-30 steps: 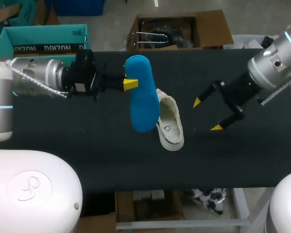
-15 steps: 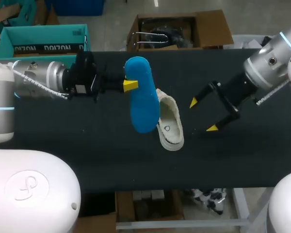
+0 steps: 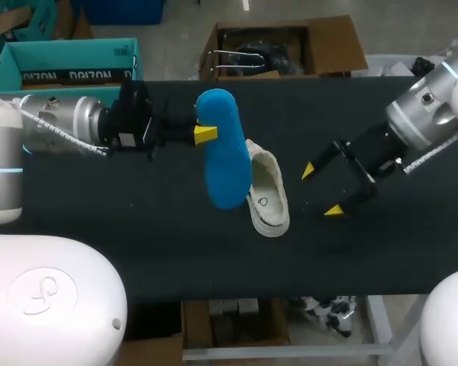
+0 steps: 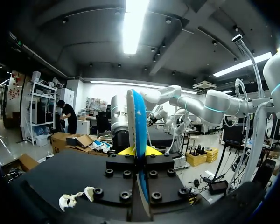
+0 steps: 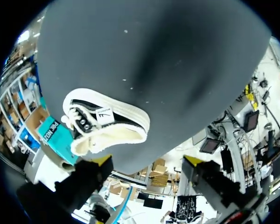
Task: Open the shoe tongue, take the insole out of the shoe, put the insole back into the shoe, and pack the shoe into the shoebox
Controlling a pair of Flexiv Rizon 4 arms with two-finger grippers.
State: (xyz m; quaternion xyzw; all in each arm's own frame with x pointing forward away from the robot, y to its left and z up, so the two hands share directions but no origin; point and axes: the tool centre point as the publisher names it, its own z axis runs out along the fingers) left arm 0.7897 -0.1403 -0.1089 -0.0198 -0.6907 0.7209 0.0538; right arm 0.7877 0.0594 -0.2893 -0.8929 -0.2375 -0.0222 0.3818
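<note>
Two of the four steps are looking done, by my reckoning. The blue insole (image 3: 225,152) is out of the shoe (image 3: 269,194), so the tongue has presumably been opened. Refitting the insole and boxing the shoe are left.

- **Left gripper** (image 3: 206,133): pinching the insole by its edge and holding it in the air, just left of the shoe.
- **Insole:** flat, round-ended, foam-like, and thin when seen edge-on from the left wrist.
- **Shoe:** lying mid-table on the matte black table (image 3: 137,229). It is a pale low-top with a white rubber sidewall, a dark band and fleecy cream lining.
- **Right gripper** (image 3: 321,191): hanging right of the shoe, fingers spread, holding nothing.
- **Teal cardboard shoebox** (image 3: 69,65): sitting beyond the table's far left edge.
</note>
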